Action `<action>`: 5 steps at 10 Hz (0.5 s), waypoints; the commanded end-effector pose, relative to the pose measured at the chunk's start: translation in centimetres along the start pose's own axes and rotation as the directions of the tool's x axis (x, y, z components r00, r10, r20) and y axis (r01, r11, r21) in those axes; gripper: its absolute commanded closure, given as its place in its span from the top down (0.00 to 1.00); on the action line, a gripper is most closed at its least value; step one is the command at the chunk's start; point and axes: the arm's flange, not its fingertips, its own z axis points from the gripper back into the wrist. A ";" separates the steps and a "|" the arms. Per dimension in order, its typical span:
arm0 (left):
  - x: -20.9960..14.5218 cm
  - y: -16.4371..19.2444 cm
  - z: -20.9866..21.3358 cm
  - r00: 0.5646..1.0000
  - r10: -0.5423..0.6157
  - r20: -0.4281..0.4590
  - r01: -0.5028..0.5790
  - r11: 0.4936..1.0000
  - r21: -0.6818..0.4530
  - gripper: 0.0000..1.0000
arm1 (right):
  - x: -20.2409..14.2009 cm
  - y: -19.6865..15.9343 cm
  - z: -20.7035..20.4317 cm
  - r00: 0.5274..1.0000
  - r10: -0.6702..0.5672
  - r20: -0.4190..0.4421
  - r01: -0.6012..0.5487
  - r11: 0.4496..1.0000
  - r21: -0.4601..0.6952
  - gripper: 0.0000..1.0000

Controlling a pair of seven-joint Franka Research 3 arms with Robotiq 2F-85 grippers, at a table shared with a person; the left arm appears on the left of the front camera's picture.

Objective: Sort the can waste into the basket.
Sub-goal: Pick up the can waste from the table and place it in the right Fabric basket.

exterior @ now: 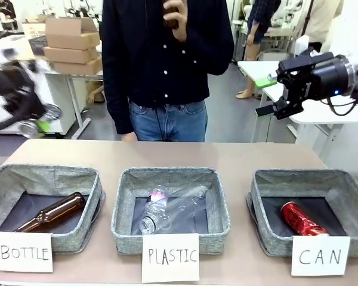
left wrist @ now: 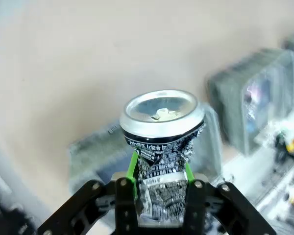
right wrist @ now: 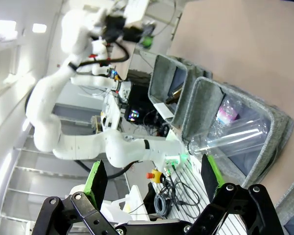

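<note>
your left tool [left wrist: 160, 169] was closed on the dark can [left wrist: 161, 132]. both green pads [left wrist: 132, 166] pressed on its crushed lower body, and its silver top faced the wrist camera. in the front view this tool was up in the air at the left side, off the bench [exterior: 227, 156], and it was blurred there. behind the can, in the left wrist view, there was a grey basket [left wrist: 88, 154], but i cannot tell you which one, because it was blurred too.

your right tool [right wrist: 153, 174] was open, with its fingers [right wrist: 99, 178] wide apart and nothing between them. in the front view it hung high at the right side, well apart from the can basket [exterior: 298, 179] below it.

the red can [exterior: 302, 218] lay on its side inside the can basket, on the dark lining, behind the white "can" label [exterior: 320, 256]. the plastic basket [exterior: 167, 174] in the middle held a clear bottle [exterior: 167, 208], lying down. the bottle basket [exterior: 48, 174] at the left held a brown bottle [exterior: 51, 213], also lying down. all three baskets stood in one row on the bench, at your side of it.

the person [exterior: 167, 65] stood at the far side of the bench, behind the middle basket, with one hand [exterior: 176, 21] raised high and holding something dark that i cannot identify.
</note>
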 end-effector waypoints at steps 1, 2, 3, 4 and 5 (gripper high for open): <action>-7.7 -3.0 1.6 0.986 -0.159 0.053 0.162 0.986 -0.048 0.00 | 0.1 0.2 0.2 1.000 -0.012 -0.012 0.012 1.000 0.001 1.00; -9.7 -3.8 1.9 0.977 -0.182 0.111 0.184 0.983 -0.011 0.00 | 0.1 0.2 0.2 1.000 -0.012 -0.012 0.012 1.000 0.001 1.00; -10.3 -3.1 2.0 0.974 -0.127 0.189 0.126 0.992 0.019 0.00 | 0.1 0.2 0.2 1.000 -0.012 -0.012 0.012 1.000 0.001 1.00; -7.9 -3.9 3.1 0.985 -0.158 0.068 0.161 0.986 -0.038 0.00 | 0.1 0.2 0.2 1.000 -0.012 -0.012 0.012 1.000 0.001 1.00; -7.9 -3.9 3.1 0.985 -0.158 0.068 0.161 0.986 -0.038 0.00 | 0.1 0.2 0.2 1.000 -0.012 -0.012 0.012 1.000 0.001 1.00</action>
